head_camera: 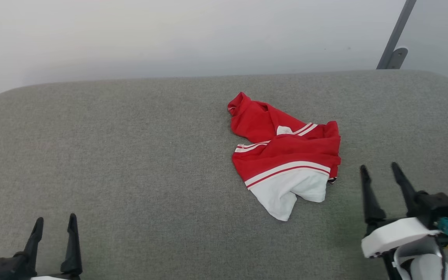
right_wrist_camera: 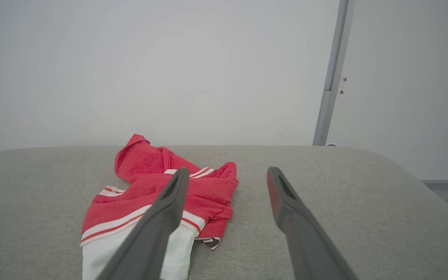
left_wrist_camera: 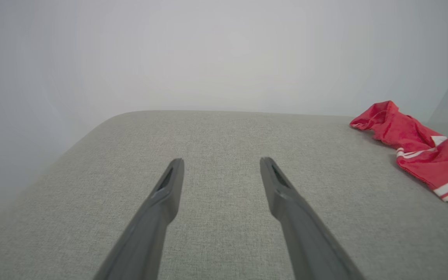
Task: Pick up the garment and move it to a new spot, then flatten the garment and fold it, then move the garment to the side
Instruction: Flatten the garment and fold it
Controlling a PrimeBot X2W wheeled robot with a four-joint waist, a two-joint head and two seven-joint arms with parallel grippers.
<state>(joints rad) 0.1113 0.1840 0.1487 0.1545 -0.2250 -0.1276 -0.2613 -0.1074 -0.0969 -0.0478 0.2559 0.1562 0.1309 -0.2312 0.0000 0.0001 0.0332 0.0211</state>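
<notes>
The right gripper [head_camera: 379, 168] stands wide, both dark fingers spread with nothing between them. It sits near the right, near edge of the garment [head_camera: 286, 155] without touching it, fingers pointing away from the robot. In the right wrist view its left finger [right_wrist_camera: 158, 225] crosses in front of the white sleeve, while the other finger lies over bare grey cloth.

The left gripper [head_camera: 55, 219] is just as wide and empty. It is low at the robot's left, well apart from the garment, and in the left wrist view plain grey fabric lies under its fingers.

The garment lies crumpled in a heap on the worktop [head_camera: 130, 155], right of its middle. It is red, with a white sleeve [head_camera: 286, 190] spilling toward the robot below a band of red-and-white stripe trim. A second strip of trim shows across the folds higher up, and a red fold [head_camera: 241, 105] rises at the far end. A small dark tag [head_camera: 332, 180] peeks out at the near right corner.

The worktop is covered in grey woven fabric with rounded far corners. Behind it is a pale wall [head_camera: 169, 35], and a grey metal post [head_camera: 397, 35] stands at the far right.
</notes>
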